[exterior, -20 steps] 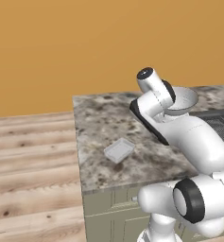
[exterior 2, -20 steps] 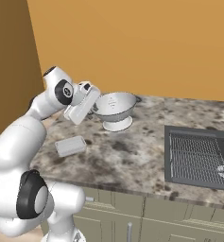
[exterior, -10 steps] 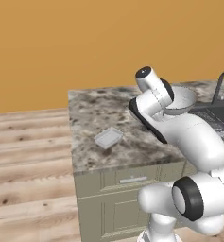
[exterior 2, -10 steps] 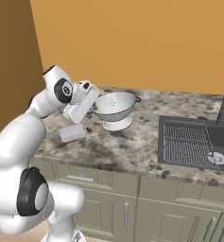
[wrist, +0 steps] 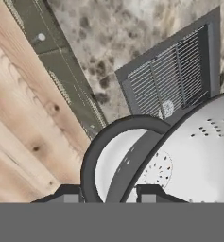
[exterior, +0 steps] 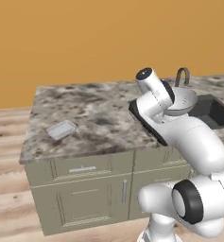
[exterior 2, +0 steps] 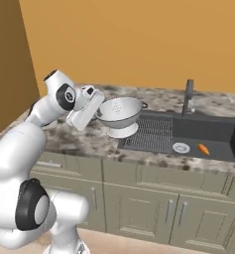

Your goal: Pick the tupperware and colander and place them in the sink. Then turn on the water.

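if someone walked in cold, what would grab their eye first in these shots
The white colander held up in the air by the gripper, whose jaws grip its rim, hanging near the ribbed end of the dark sink. Next, a small orange thing lying in the basin beside the silver drain. Last, the pale tupperware sitting alone on the speckled counter, far from the sink.

My own arm hides part of the colander (exterior: 182, 100) and the sink (exterior: 212, 111); my fingers (wrist: 68, 193) are cut off at the hand view's bottom
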Robot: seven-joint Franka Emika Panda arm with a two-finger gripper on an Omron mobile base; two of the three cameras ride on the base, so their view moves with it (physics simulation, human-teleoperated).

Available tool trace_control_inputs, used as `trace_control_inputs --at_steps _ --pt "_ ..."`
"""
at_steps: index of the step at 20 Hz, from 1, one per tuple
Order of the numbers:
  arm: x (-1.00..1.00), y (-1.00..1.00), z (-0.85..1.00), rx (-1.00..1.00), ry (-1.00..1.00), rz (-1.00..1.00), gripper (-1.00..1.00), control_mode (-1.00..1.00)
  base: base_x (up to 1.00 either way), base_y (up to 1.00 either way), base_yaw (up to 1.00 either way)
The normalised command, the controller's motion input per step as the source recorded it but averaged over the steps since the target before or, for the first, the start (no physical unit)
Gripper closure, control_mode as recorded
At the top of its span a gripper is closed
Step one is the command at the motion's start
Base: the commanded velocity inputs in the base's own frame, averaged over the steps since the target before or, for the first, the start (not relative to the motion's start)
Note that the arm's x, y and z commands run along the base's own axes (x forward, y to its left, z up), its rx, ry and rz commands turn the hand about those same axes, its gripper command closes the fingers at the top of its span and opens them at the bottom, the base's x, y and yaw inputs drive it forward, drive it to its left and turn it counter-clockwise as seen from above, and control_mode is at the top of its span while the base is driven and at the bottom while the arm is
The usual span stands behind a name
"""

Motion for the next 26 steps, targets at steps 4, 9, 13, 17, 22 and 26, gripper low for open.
trace_control_inputs --at_steps 4,9,13,17,22,26 --pt "0.0 0.0 0.0 0.0 0.0 0.0 1.0 1.0 -0.12 -1.0 0.0" --pt "0.0 0.0 0.0 0.0 0.0 0.0 1.0 1.0 -0.05 -0.97 0.0" --pt "0.0 0.0 0.0 0.0 0.0 0.0 1.0 1.0 0.0 -0.91 0.0" --pt "0.0 0.0 0.0 0.0 0.0 0.0 1.0 1.0 0.0 -0.74 0.0" --pt "0.0 0.0 0.0 0.0 0.0 0.0 1.0 1.0 0.03 -0.65 0.02" --pt "0.0 0.0 0.0 0.0 0.0 0.0 1.0 1.0 0.17 -0.36 0.04"
